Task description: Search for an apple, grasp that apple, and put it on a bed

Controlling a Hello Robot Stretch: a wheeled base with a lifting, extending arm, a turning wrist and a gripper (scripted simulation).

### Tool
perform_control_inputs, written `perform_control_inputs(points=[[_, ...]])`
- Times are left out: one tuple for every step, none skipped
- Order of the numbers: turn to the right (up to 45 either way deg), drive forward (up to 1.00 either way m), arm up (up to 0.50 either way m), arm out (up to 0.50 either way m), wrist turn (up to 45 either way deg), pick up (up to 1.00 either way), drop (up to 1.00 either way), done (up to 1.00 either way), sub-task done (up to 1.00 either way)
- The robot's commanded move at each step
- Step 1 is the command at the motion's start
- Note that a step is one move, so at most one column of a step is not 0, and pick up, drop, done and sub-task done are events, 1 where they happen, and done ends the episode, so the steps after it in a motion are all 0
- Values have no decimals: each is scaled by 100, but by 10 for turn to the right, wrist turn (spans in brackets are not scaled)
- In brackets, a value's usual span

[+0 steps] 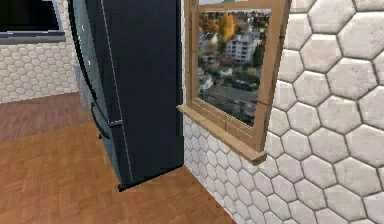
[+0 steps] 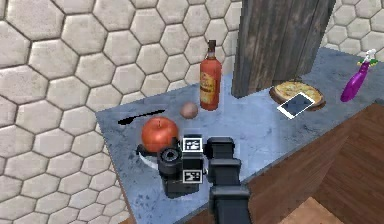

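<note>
While the red apple (image 2: 159, 132) sat on the blue-grey counter (image 2: 262, 128), the gripper (image 2: 170, 160) was close by it, though whether it held anything could not be told, so the search looked done, with the grasp and the bed yet to come.

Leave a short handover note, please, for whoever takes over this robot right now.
Pincer: right by the round red apple on the blue-grey countertop; cannot tell whether it holds anything.
Nearby: a tall red glass bottle stands farther back on the same counter.
Done: apple found, arm out at it.
Left: confirm the grasp, lift the apple, find a bed, and set the apple on it.
</note>
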Motion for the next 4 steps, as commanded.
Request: perform_control_inputs(points=[[0,0,0,0,0,100,0,0,0],[0,0,10,0,0,0,0,0,0],[0,0,0,0,-450,0,0,0,0],[0,0,0,0,-450,0,0,0,0]])
